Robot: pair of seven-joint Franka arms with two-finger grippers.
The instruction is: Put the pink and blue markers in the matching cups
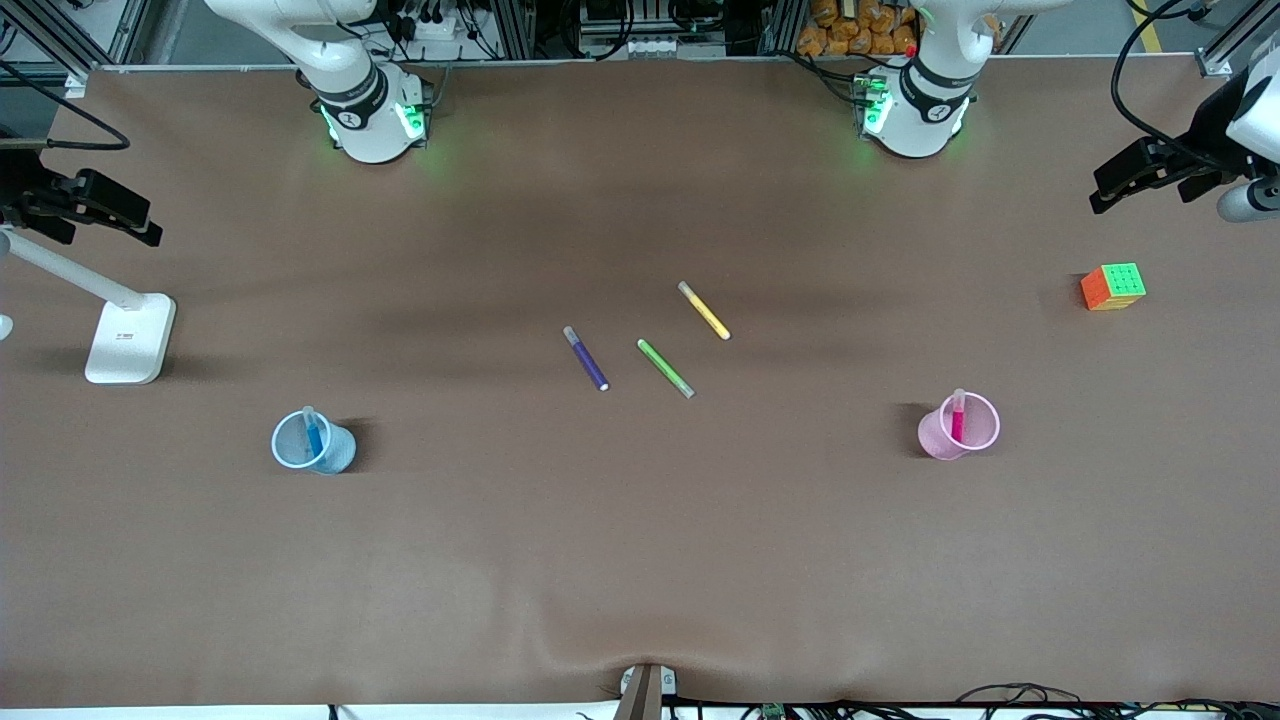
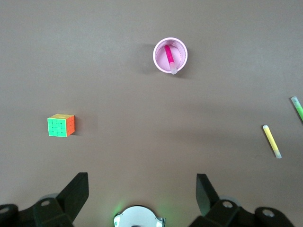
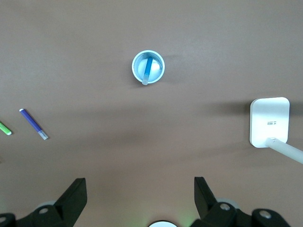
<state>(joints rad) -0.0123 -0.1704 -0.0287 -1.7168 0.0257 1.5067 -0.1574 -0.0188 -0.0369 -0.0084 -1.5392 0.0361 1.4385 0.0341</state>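
Pink marker (image 2: 169, 57) stands leaning in pink cup (image 2: 170, 55), blue marker (image 3: 148, 70) leaning in blue cup (image 3: 148, 67); colours matched, so task looks done. Each cup well ahead of and below its own gripper. Left gripper (image 2: 142, 194) spread wide, empty, raised high near its base, pointing straight down. Right gripper (image 3: 140, 194) likewise spread, empty, raised, pointing down. Purple marker (image 1: 586, 358), green marker (image 1: 666, 368), yellow marker (image 1: 704, 310) flat mid-table, untouched. Cube (image 2: 61, 126) idle beside left gripper's reach; lamp base (image 3: 269, 122) near right gripper's.

Blue marker (image 1: 314, 436) leaning in blue cup (image 1: 336, 455), pink marker (image 1: 957, 420) in pink cup (image 1: 935, 436)
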